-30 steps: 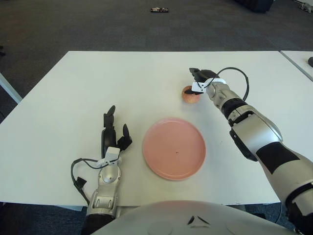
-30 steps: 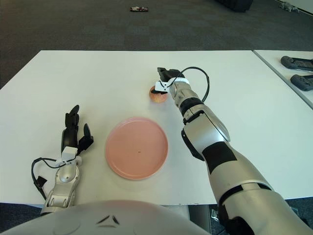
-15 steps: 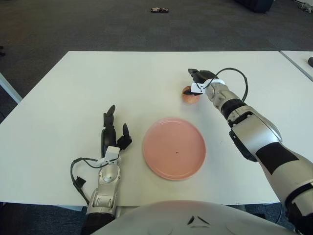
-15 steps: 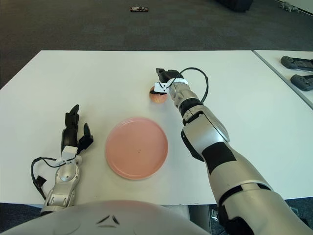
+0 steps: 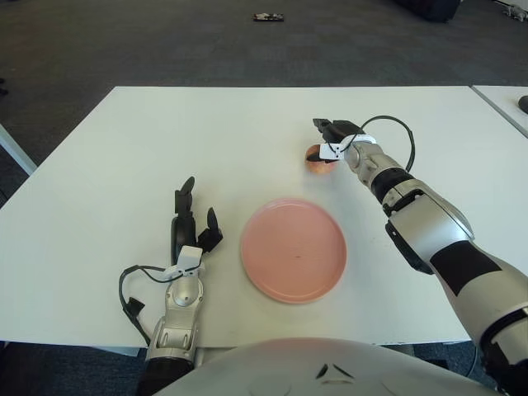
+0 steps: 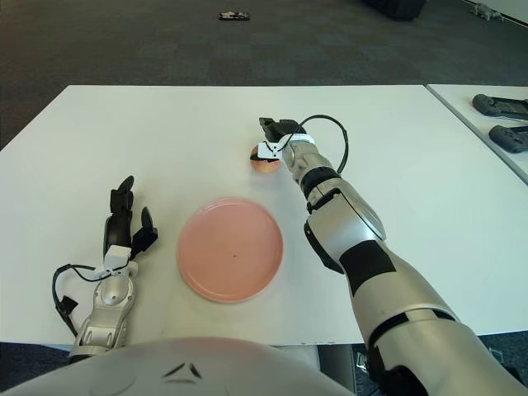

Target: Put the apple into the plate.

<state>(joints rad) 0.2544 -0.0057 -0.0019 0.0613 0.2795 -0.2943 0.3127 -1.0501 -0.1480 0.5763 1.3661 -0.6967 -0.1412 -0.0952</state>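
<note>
Apple point(image 5: 317, 159) sits on the table point(image 5: 124, 165), at about one o'clock from the plate point(image 5: 294, 249) and clear of its rim. The right hand point(image 5: 333, 137) is over and just beyond it, so the fruit lies toward seven o'clock from the fingers, half hidden under them. Dark fingers point(image 5: 327, 127) reach past the top of the apple while the white part of the hand presses in at its right side; they are still spread wide and have not closed on it. A round fruit has no long axis to line up with, so the approach angle matters little. The right hand is by far the nearer one; the left hand point(image 5: 191, 224) shows at nine o'clock from the plate, fingers loosely spread and holding nothing.

Compared with a second ago, the right hand has slid a little toward nine o'clock and covers more of the apple, which has itself shifted slightly the same way. The plate and left hand have not moved. The lift toward the plate looks yet to begin.
</note>
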